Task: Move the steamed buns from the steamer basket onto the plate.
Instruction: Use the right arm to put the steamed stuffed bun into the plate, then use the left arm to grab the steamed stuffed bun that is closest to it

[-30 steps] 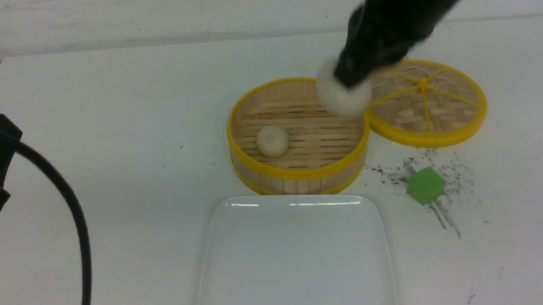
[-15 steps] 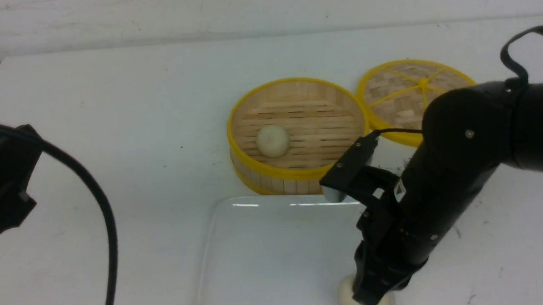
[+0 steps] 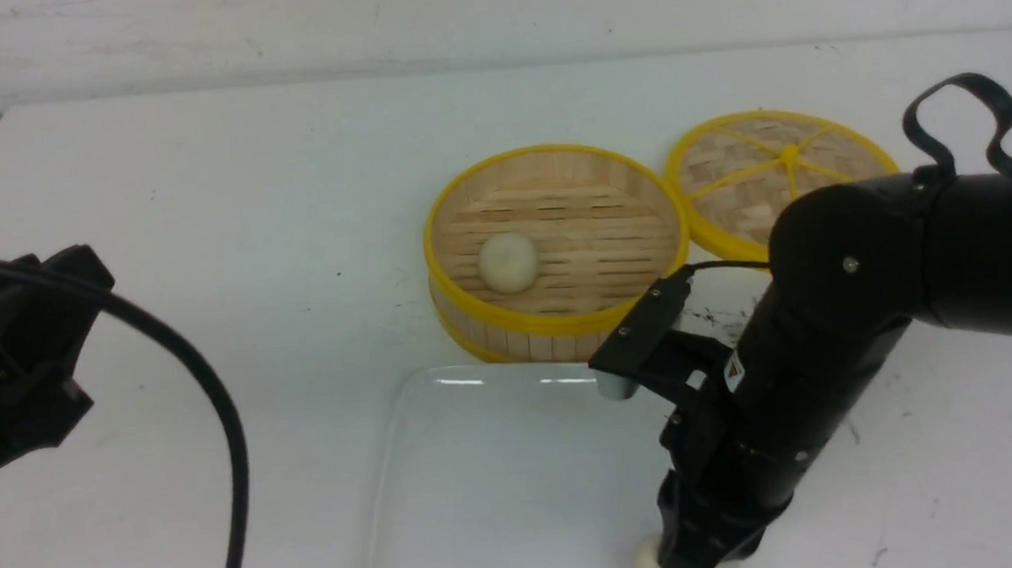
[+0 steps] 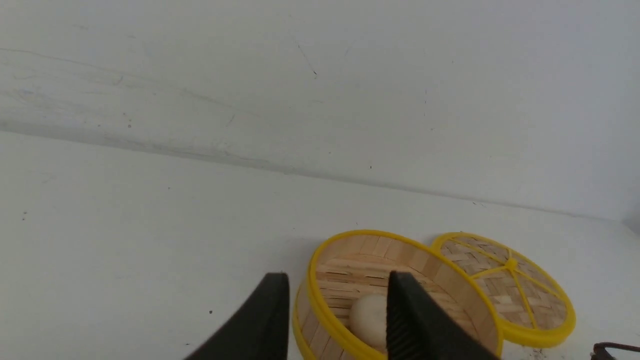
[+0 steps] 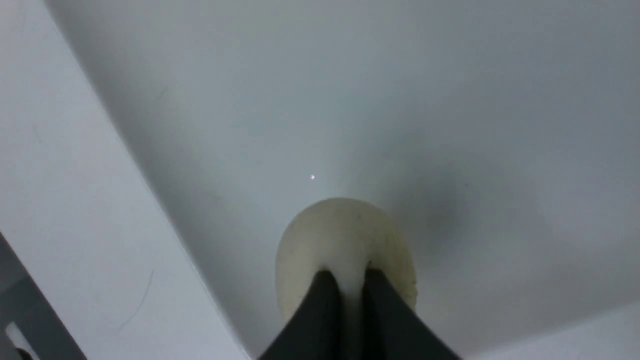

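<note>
White counter [image 3: 202, 206] met a pale wall behind the steamer basket [image 3: 561, 326], which stood upright with its open mouth facing up. One steamed bun [image 3: 508, 262] lay on the slatted floor in the left half of the basket. It was round, with no long axis to tell. The woven lid [image 3: 759, 182] lay flat just beside the basket on its right.

The plate [image 3: 500, 477] lay just on the robot's side of the basket, with its far edge running along the basket's near wall. Its near part was cut off, so its long axis could not be told.

The right end effector [image 5: 350, 281] pointed down at the plate, well to the robot's side of the basket. Its fingers were pinched on the held steamed bun [image 5: 345, 235], which appeared to rest on the plate and looked slightly oval.

The left end effector [image 4: 338, 280] hung well left of the basket, fingers apart and empty, aimed toward the basket.
</note>
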Motion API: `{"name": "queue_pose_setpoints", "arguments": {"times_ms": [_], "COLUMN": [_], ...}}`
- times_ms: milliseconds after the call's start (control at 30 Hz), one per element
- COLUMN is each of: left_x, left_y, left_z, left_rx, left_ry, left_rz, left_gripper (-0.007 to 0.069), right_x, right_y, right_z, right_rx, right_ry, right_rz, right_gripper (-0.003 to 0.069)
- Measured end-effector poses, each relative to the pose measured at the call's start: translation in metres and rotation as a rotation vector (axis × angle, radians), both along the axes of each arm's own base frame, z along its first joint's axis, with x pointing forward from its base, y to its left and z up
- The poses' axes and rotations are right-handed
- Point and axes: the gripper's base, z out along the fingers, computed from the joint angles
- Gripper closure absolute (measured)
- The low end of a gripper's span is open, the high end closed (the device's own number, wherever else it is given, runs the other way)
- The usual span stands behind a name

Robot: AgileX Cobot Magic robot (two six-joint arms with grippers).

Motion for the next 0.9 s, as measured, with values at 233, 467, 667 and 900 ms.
{"name": "queue_pose_setpoints", "arguments": {"times_ms": [233,467,667,900], "left_x": [-0.001,0.01,0.038,0.098], "left_y": [-0.002,-0.009,-0.019,-0.027], "left_z": [0.0,-0.01,-0.001,0.031], "left_rx": [0.001,-0.033,-0.056,0.032], "left_ry": [0.004,0.108,0.206,0.18], "left_rz": [-0.021,-0.091,-0.208,-0.296], "left_gripper": [0.0322,0.0322,0.0322,0.0322], "right_x": [0.006,0.012,0.002,-0.017], "right_y": [0.002,0.004,-0.007,-0.044], "right_z": [0.001,0.021,0.066,0.119], "right_rx": [0.026,0.107,0.167,0.121], "right_ry": [-0.065,-0.187,-0.275,-0.502], "right_rz": [-0.02,-0.074,-0.119,-0.179], "right_gripper": [0.0281,0.0162,0.0159,0.0159]}}
